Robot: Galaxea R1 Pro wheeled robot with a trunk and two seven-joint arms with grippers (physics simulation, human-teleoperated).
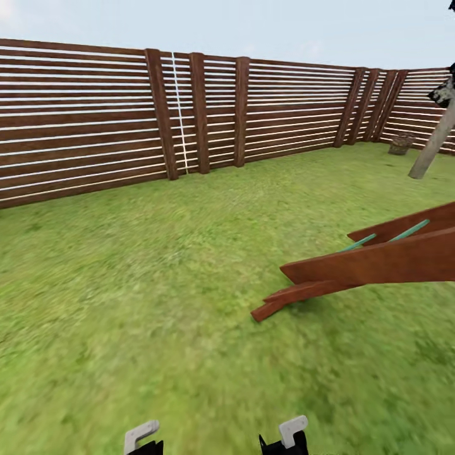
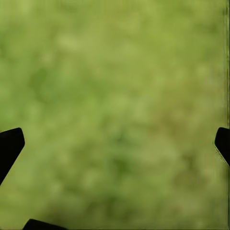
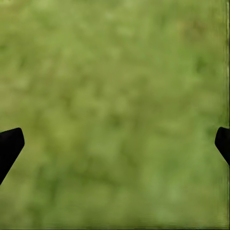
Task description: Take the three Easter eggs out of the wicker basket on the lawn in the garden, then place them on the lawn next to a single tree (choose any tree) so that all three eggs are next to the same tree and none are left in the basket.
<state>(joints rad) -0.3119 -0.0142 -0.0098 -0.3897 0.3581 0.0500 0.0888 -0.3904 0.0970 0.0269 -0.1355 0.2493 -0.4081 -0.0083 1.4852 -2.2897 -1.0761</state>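
Note:
The lawn (image 1: 158, 284) stretches ahead to a brown slatted fence. Far off at the right, a small brownish tapered thing that looks like the wicker basket (image 1: 401, 144) sits on the grass by the fence. No Easter eggs can be made out at this distance. Beside it leans the pale, smooth trunk of a tree (image 1: 433, 142), with a scrap of dark foliage above. My left gripper (image 2: 115, 143) and right gripper (image 3: 115, 143) both hang over bare grass. Their dark fingertips (image 2: 9, 146) are spread wide, with nothing between them.
A wooden playset beam (image 1: 373, 262) with green rungs slants in from the right and rests on the grass ahead. The slatted fence (image 1: 95, 120) closes the yard at the back and left. Open grass lies between me and the fence.

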